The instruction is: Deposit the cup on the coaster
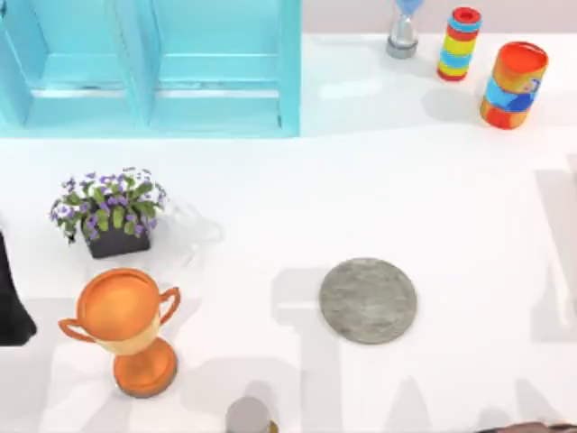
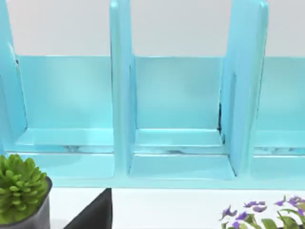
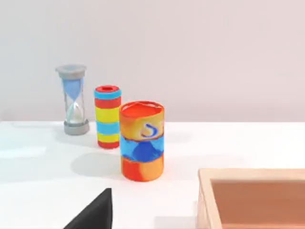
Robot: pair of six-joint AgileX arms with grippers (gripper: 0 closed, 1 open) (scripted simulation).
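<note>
White bench carries the cup [image 1: 192, 236], a faint glass at the flower pot's [image 1: 115, 242] three o'clock. At its four o'clock lies the coaster [image 1: 368, 300], well apart. Grasping is not yet begun; I cannot tell either gripper's state.

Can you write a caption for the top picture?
Glass cup waits beside purple flowers, apart from the grey coaster.

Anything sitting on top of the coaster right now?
No. The coaster lies bare on the table. The glass cup stands apart, beside the flower pot.
</note>
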